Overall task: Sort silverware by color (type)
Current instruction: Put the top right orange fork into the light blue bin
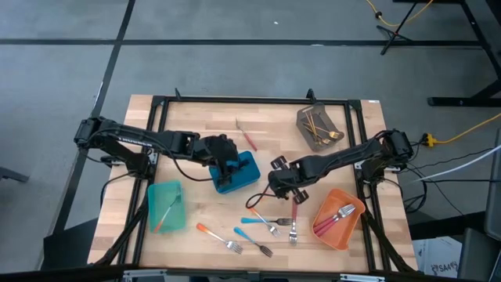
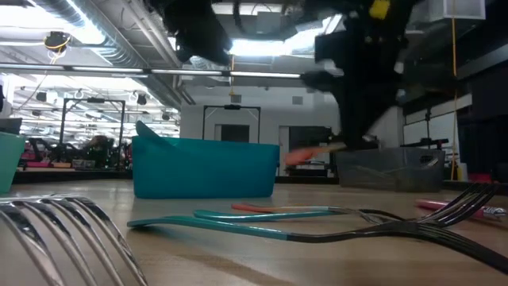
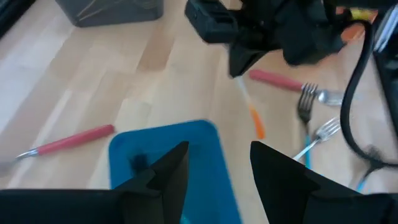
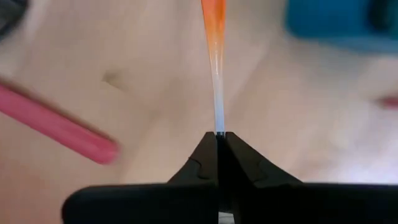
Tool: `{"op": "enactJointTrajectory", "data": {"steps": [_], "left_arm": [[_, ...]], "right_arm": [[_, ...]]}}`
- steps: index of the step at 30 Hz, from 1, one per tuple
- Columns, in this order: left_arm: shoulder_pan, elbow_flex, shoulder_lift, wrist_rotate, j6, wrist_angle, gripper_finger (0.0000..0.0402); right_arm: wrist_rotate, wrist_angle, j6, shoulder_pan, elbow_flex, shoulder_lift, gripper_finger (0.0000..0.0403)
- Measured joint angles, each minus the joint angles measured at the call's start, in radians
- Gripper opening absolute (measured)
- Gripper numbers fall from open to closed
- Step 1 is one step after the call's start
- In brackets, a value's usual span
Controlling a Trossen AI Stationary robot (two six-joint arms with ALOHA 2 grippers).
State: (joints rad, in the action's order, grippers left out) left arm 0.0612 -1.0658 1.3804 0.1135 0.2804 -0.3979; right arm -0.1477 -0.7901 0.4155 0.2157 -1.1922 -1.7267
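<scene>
My right gripper point(image 1: 275, 188) is at the table's middle, shut on an orange-handled utensil point(image 1: 258, 200). The left wrist view also shows that utensil point(image 3: 255, 121) below the right gripper. My left gripper point(image 3: 217, 165) is open above the blue bin point(image 1: 237, 174) and holds nothing. On the wood near the front lie a red-handled fork point(image 1: 294, 218), two blue-handled forks point(image 1: 258, 222) and two orange-handled ones point(image 1: 213, 233). A red-handled utensil point(image 1: 247, 135) lies toward the far side. The teal bin point(image 1: 166, 206) holds an orange one. My right gripper pinches the orange-handled utensil by its thin silver neck point(image 4: 217, 121), between the tips of the two fingers. The utensil runs straight on from the fingertips. Its orange handle point(image 4: 213, 18) points away from the gripper, toward the table's near left, and looks lifted off the wood.
The orange bin point(image 1: 338, 218) near the right front corner holds pink-handled forks. The grey bin point(image 1: 318, 125) at the far right holds gold utensils. A black frame point(image 1: 235, 100) edges the table. Bare wood shows between the blue bin and the grey bin.
</scene>
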Motion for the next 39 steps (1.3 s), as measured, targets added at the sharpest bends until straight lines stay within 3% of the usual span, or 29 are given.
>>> {"op": "enactJointTrajectory", "data": {"steps": [7,14,25,39], "left_arm": [[0.0,-0.027,0.0,-0.109,0.097,0.004,0.0165],[0.0,-0.027,0.0,-0.126,0.243,0.003,0.0165],[0.0,-0.027,0.0,-0.097,0.268,-0.008,0.0165],[0.001,-0.027,0.0,-0.097,0.27,-0.006,0.0165]], "right_arm": [[-0.185,0.015,0.271,0.0,-0.129,0.001,0.0002],[-0.333,0.109,0.493,0.0,-0.212,0.002,0.0001],[-0.339,0.327,0.743,0.0,-0.235,0.002,0.0002],[-0.339,0.452,0.799,0.0,-0.235,0.003,0.0003]]}}
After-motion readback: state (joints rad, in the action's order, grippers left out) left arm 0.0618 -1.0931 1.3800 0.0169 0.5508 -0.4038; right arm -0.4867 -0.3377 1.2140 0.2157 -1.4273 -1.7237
